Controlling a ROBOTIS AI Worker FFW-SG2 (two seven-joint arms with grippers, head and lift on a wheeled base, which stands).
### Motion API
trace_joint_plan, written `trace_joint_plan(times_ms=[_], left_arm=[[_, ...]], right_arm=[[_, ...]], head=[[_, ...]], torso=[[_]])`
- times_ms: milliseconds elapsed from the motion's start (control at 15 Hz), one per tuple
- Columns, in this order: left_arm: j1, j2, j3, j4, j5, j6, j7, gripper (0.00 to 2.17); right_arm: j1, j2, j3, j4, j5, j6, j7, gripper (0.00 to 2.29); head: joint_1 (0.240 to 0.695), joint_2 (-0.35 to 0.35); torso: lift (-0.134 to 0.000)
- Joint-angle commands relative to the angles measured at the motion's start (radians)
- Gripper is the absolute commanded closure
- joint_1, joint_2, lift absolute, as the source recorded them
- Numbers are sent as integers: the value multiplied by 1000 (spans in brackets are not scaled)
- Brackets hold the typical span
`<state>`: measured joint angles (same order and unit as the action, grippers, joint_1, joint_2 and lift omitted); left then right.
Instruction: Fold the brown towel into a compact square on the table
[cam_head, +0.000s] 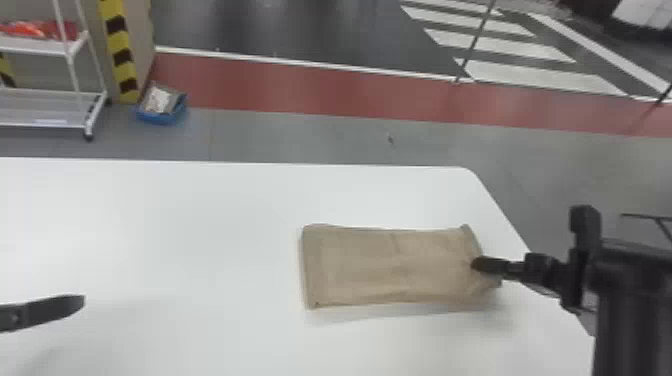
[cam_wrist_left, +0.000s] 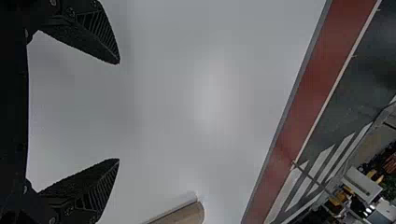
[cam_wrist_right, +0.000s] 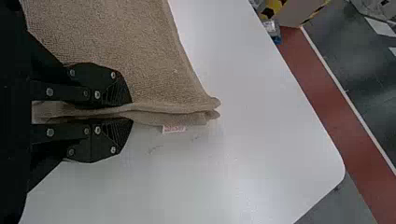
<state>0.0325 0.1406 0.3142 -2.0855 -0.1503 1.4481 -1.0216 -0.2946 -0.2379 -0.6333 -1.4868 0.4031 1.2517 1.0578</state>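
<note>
The brown towel lies as a folded oblong on the right part of the white table. At its right end is my right gripper, and in the right wrist view that gripper is shut on the layered edge of the towel, with a small tag sticking out beside the fold. My left gripper is over the table's left part, apart from the towel. The left wrist view shows the left gripper with its fingers wide apart and nothing between them; a towel corner appears farther off.
The table's far edge and rounded right corner lie beyond the towel. On the floor past the table are a blue bin and a white wheeled rack, next to a striped yellow-black post.
</note>
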Motion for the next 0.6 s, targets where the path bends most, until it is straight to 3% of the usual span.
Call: trace_joint_plan(times_ms=[0,133,333,533], left_arm=[[-8,2,0,1,0,-1,0,151],[-14,7,3,2,-2,-1,0,151],[-20,7,3,13,-5,-1,0,151],[-29,5,2,22,-9,-1,2,151]], right_arm=[[0,8,-48,-43,-61,39,16,1305],[0,6,-95,-147,-150,168,37,1305],[-14,5,-115,-271,-221,303,51,1305],[-37,19,-108,-354,-279,321,51,1305]], head=[[695,-263],[695,-258],[695,-239],[695,-226]], torso=[[-124],[-124],[-124],[-124]])
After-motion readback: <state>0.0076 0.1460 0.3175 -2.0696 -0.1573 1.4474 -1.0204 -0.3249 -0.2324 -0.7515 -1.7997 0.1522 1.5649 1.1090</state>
